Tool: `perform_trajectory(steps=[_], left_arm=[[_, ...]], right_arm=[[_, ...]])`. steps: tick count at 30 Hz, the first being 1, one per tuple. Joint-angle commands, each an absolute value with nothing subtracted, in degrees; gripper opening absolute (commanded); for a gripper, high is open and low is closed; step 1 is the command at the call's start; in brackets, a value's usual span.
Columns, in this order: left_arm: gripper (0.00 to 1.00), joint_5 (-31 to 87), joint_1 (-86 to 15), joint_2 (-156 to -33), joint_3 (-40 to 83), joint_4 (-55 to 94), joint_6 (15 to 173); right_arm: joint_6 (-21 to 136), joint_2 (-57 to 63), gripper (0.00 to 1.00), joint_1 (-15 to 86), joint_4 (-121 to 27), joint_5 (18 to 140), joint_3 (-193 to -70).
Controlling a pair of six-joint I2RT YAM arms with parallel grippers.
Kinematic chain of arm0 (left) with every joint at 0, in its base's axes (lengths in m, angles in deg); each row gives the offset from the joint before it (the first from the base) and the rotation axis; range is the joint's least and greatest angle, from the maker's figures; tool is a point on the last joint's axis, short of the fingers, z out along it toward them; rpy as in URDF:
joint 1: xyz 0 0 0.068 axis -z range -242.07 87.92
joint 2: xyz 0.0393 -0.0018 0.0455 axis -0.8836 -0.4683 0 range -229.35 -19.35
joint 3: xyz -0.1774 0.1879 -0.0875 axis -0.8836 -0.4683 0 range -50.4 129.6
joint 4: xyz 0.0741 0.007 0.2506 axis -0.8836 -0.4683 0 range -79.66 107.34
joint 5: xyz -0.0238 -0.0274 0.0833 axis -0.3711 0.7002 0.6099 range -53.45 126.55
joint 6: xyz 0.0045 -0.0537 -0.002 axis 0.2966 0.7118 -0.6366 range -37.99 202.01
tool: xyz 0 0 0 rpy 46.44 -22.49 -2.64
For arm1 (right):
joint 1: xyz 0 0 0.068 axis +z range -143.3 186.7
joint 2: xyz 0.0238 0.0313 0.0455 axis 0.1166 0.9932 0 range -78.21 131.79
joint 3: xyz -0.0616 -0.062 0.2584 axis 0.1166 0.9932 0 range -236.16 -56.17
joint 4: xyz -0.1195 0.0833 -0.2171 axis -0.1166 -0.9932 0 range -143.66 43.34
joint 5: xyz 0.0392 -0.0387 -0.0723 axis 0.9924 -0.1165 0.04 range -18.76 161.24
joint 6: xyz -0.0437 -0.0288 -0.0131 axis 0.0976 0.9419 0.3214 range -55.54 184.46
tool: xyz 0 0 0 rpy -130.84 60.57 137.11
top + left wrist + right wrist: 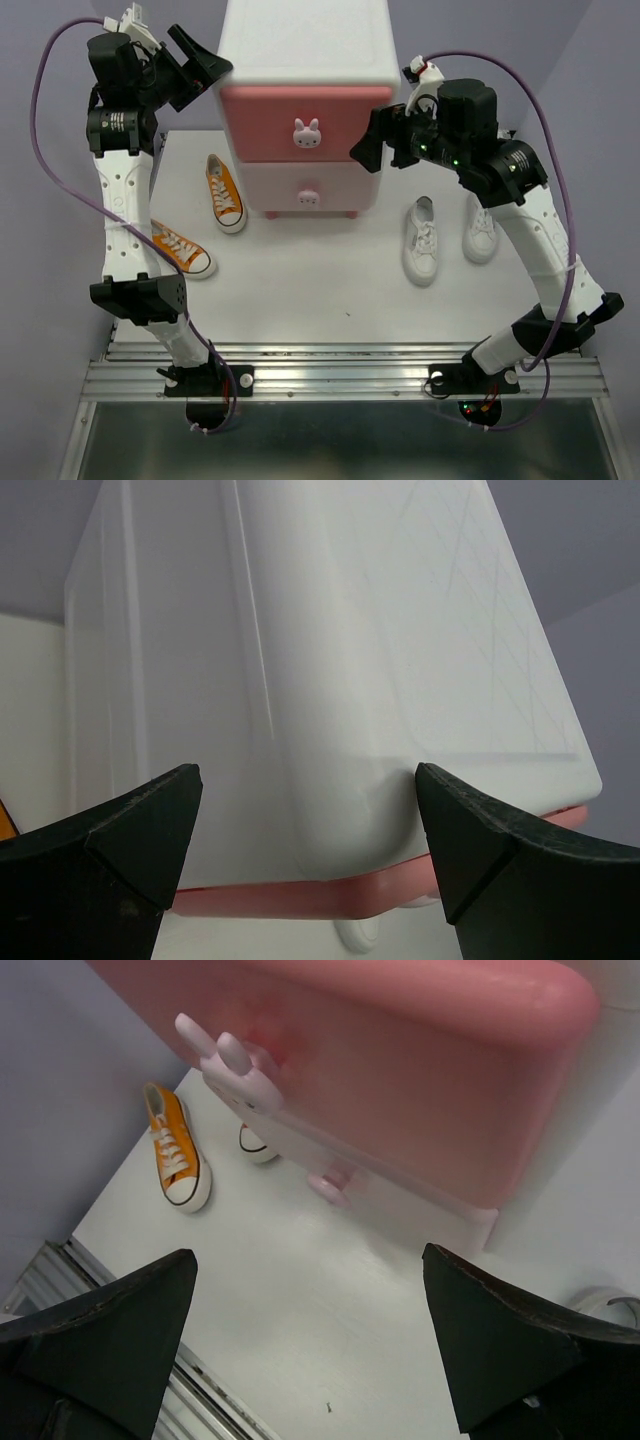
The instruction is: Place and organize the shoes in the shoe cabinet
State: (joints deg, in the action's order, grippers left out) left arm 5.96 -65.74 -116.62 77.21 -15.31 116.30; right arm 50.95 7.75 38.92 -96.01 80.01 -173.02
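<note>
The left gripper (205, 70) hangs with its jaws spread wide and nothing between them, level with the top left corner of the shoe cabinet (305, 45). In its wrist view the cabinet's white side wall fills the space straight ahead of the fingertips (150, 820). One orange sneaker (225, 192) lies on the table (300, 290) well below this gripper. The other orange sneaker (181, 250) lies nearer the front beside the forearm, apart from the first and pointing another way.

The cabinet stands between the two tools. The right gripper (372, 135), equally wide open and empty, sits just off the right end of the upper drawer (300, 115). From its wrist, the bunny knob (225, 1065) lies ahead and to the left of the fingers. A white sneaker (422, 240) and a second white sneaker (480, 228) lie side by side below and behind it, near its forearm.

No shoe is in the cabinet, and I cannot tell whether the upper drawer is fully shut. The main risk looks like the cabinet itself. It seems a light plastic chest on short feet, so an uneven push from either side could slide or tip it. Pulling the drawer without a firm brace could drag the whole chest forward onto the nearer orange sneaker. The knob is small and rounded, so wide fingers may slip off it. A descending right arm could also knock the white pair askew.
</note>
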Motion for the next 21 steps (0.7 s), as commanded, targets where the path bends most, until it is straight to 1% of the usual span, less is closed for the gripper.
perform_trajectory(steps=[1,2,4,7,8,10,12,17,21], left_arm=[[0.99,3.24,-64.98,-116.82,80.03,-14.48,113.83],[0.99,2.71,-64.89,-117.26,80.03,-14.39,113.92],[0.99,2.01,-64.19,-117.78,80.12,-14.57,113.92],[0.99,1.57,-63.66,-118.14,80.12,-14.83,113.83],[0.99,1.22,-63.57,-118.40,80.29,-14.75,114.00],[0.99,0.69,-63.48,-118.75,80.38,-14.66,114.18],[0.99,0.51,-63.22,-119.10,80.29,-14.57,114.44],[0.97,-0.02,-62.43,-120.16,80.56,-14.57,114.80],[0.97,0.95,-62.43,-120.51,80.56,-15.45,114.45]], right_arm=[[51.45,9.94,1.00,43.16,-95.09,72.13,-177.19],[51.89,10.82,1.00,44.48,-94.66,70.64,-177.71],[53.47,12.31,1.00,47.90,-92.29,62.75,-178.41],[54.70,14.69,1.00,52.04,-91.23,59.03,-180.08],[54.97,16.61,1.00,53.18,-90.44,54.67,-181.66],[56.37,18.37,1.00,56.51,-89.04,51.57,-183.25],[56.73,20.66,1.00,59.32,-87.54,45.35,-184.39],[54.54,24.18,1.00,63.20,-82.97,30.84,-185.10],[54.80,28.49,1.00,65.14,-82.70,21.43,-189.22]])
